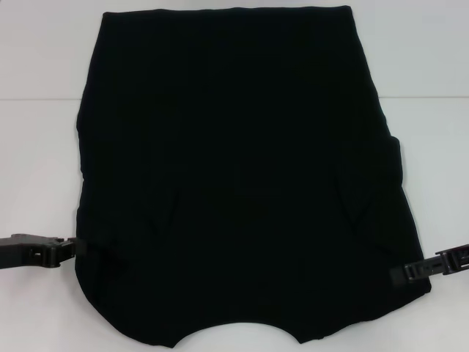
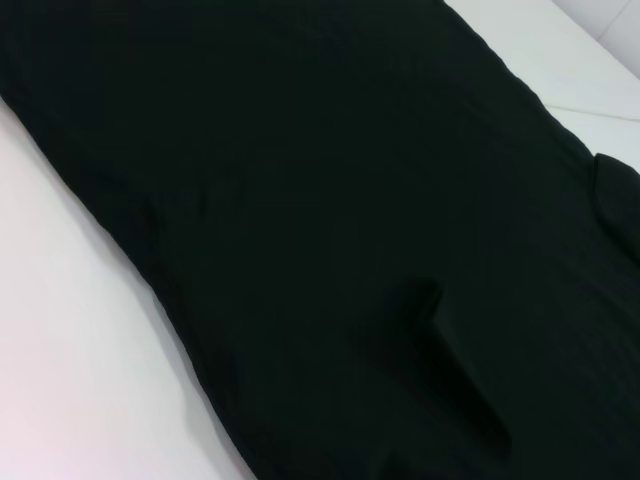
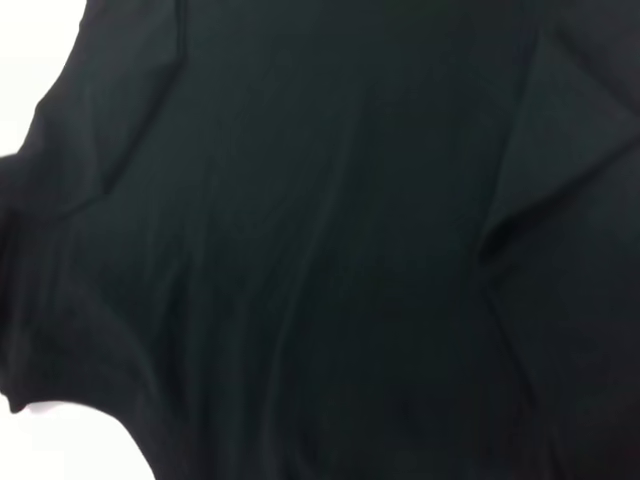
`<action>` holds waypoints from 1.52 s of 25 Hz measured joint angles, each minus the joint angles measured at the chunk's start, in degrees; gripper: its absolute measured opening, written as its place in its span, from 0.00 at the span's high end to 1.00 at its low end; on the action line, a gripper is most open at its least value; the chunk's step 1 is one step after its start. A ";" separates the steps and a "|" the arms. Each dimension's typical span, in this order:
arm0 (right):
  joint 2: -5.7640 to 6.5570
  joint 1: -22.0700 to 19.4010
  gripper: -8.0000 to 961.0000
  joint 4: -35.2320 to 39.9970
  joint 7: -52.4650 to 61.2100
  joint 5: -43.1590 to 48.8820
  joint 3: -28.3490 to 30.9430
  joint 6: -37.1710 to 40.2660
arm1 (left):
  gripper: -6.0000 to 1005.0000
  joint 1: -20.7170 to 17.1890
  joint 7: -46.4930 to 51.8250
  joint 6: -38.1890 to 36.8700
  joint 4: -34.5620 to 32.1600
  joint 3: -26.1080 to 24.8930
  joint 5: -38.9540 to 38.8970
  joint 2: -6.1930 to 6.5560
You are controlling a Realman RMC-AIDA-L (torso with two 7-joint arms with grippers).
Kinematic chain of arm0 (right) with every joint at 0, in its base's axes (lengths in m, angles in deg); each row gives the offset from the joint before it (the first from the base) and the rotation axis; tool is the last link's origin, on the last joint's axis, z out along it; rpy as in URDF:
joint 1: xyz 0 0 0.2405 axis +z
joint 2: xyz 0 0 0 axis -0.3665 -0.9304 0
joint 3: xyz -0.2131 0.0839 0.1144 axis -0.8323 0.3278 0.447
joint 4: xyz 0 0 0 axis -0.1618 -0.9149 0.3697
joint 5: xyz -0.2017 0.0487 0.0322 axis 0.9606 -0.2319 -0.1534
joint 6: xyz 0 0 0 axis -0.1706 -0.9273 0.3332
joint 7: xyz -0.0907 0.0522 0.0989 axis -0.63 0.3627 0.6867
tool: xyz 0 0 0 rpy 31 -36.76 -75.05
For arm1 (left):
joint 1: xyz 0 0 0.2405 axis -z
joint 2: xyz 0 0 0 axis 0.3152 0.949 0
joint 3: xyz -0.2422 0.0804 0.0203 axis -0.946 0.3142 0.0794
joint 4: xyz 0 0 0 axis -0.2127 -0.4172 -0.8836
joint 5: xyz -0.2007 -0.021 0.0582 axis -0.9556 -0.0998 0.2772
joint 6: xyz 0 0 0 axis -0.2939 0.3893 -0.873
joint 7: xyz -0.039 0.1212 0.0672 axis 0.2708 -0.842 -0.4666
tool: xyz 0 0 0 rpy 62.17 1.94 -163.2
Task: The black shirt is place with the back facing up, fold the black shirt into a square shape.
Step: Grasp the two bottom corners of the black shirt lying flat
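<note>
Sleeves folded in, the shirt [image 1: 234,161] lies flat on the table [image 1: 37,147]; our left gripper [image 1: 72,248] and right gripper [image 1: 399,273] flank its collar end, likely to fold lengthwise; finger state unclear.

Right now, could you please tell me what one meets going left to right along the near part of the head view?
Left end effector → black shirt on the white table → right end effector.
</note>
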 joint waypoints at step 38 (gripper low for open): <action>-1.30 0.58 0.10 -0.33 0.67 1.57 0.53 0.50 | 0.97 0.00 -1.45 0.83 1.23 -0.32 0.00 0.24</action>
